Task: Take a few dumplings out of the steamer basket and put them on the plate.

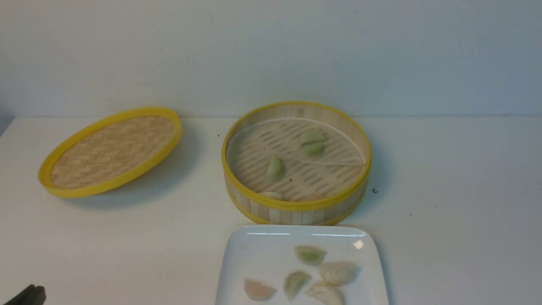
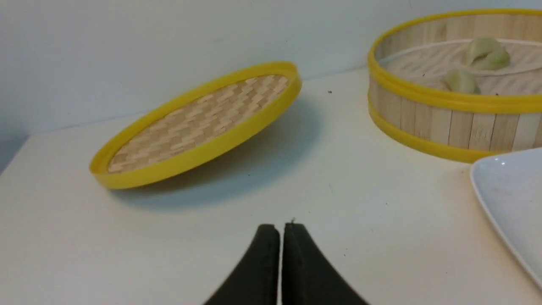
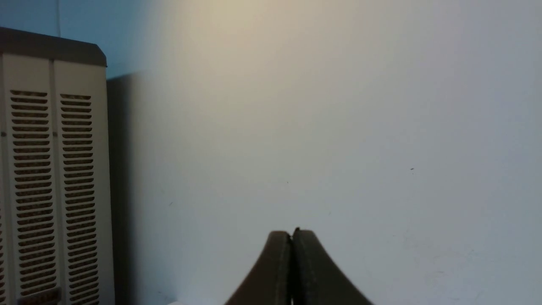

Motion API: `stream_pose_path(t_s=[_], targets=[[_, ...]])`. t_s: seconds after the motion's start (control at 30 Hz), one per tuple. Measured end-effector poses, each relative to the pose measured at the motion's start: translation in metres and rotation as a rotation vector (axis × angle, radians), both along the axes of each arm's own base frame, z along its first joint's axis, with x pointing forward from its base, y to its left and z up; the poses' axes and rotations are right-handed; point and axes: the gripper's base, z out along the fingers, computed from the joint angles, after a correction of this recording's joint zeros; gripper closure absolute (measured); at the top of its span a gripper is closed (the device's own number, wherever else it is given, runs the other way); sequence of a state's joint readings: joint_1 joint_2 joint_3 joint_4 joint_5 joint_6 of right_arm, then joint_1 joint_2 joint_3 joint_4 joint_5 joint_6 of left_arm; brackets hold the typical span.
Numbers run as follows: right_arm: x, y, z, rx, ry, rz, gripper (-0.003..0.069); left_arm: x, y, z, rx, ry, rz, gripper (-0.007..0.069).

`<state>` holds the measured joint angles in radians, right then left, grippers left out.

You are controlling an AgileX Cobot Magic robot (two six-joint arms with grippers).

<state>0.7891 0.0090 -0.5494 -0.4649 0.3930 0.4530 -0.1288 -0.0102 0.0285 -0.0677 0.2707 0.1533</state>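
- Left end effector [image 2: 280,237] sits pressed together and empty at the near left of the table [image 1: 444,212]; right end effector [image 3: 292,241] likewise, facing a wall
- Plate [image 1: 250,258], near centre, carries five dumplings [image 1: 310,254]
- Steamer basket [image 1: 296,206] just beyond holds more; they look soft, light, tearable, so pinch gently across the belly

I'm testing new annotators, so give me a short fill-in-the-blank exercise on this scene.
The plate holds ___ dumplings.
The woven lid lies to the robot's ___ of the steamer basket.
The left gripper has its jaws ___.
The plate's colour is ___.

Missing words: five; left; shut; white
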Motion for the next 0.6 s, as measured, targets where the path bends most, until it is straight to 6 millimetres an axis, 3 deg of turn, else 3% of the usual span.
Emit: stream_pose_path(t_s=[0.23,0.6], targets=[[0.0000,0.0000,0.0000,0.000,0.000,0.000,0.0673,-0.0022,-0.0002,-0.0088,0.016,0.097,-0.006,0.0631],[0.0000,-0.0001,0.0000,0.001,0.000,-0.001,0.0673,-0.0024,-0.0002,-0.0095,0.017,0.104,-0.007,0.0631]])
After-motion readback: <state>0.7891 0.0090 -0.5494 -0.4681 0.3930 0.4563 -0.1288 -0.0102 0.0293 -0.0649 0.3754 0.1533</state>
